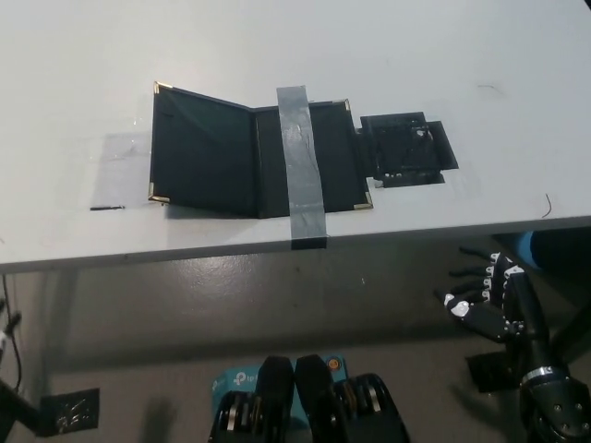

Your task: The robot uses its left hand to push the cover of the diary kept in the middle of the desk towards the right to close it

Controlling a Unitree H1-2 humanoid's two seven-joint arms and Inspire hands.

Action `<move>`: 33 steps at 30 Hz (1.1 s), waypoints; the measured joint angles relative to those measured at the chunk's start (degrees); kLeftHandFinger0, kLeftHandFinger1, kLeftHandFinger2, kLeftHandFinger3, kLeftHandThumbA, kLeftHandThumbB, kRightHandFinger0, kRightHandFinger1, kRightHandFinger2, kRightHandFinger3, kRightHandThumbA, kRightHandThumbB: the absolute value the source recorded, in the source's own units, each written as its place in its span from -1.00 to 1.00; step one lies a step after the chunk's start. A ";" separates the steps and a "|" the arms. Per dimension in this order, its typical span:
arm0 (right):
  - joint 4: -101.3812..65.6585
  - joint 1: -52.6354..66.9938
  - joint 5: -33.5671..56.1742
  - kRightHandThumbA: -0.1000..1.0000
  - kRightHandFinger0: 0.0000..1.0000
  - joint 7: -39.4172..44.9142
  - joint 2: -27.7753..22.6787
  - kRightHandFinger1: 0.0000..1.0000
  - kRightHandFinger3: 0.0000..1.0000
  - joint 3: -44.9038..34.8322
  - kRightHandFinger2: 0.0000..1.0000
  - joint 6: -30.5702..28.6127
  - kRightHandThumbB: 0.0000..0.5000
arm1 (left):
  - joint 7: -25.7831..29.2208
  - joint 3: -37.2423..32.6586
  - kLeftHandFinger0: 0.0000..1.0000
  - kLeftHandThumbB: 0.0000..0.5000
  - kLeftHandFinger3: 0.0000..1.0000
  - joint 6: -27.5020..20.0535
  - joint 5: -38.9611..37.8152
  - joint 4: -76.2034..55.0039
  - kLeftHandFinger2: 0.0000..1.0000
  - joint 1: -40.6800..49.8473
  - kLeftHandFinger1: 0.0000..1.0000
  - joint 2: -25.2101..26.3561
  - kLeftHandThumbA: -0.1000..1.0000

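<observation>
A black diary [231, 157] lies open in the middle of the white desk [83, 83]. Its left cover [199, 152] has brass corners and rests on the desk, slightly raised at its outer edge. A strip of grey tape [302, 161] runs over the right half and down over the desk's front edge. My black right hand [489, 300] hangs below the desk edge at the lower right, fingers spread and holding nothing. My black left hand just shows at the left edge of the picture.
A flat black piece [406, 149] lies on the desk just right of the diary. Clear tape [115, 148] and a short dark mark [106, 208] sit left of the cover. The desk's front edge [185, 251] crosses the picture, with floor below.
</observation>
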 measured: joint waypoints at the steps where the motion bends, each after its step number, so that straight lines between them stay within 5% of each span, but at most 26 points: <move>1: 0.00 -0.06 -0.09 0.69 -0.31 0.00 0.00 -0.17 0.46 0.00 0.01 0.14 -0.74 | 0.05 -0.11 1.00 -0.80 1.00 0.47 -1.47 -2.33 1.00 -0.87 1.00 0.60 0.92; 13: 0.01 -0.06 -0.27 0.69 -0.34 0.00 -0.11 -0.19 0.42 -0.06 -0.03 1.18 -0.76 | 2.65 -2.33 1.00 -0.55 1.00 4.27 -14.94 -10.27 1.00 -13.02 1.00 4.55 1.00; 21: -0.29 -0.62 -0.49 0.69 -0.32 -0.25 -0.23 -0.17 0.45 -0.38 0.00 2.07 -0.82 | 7.12 -6.60 1.00 -0.58 1.00 6.64 -23.32 -1.21 1.00 -24.69 1.00 4.06 1.00; 33: -0.35 -1.64 -0.96 0.69 -0.31 -0.59 -0.37 -0.18 0.47 -0.47 0.01 2.30 -0.70 | 9.48 -9.65 1.00 -0.54 1.00 7.22 -18.78 22.09 1.00 -33.71 1.00 2.62 1.00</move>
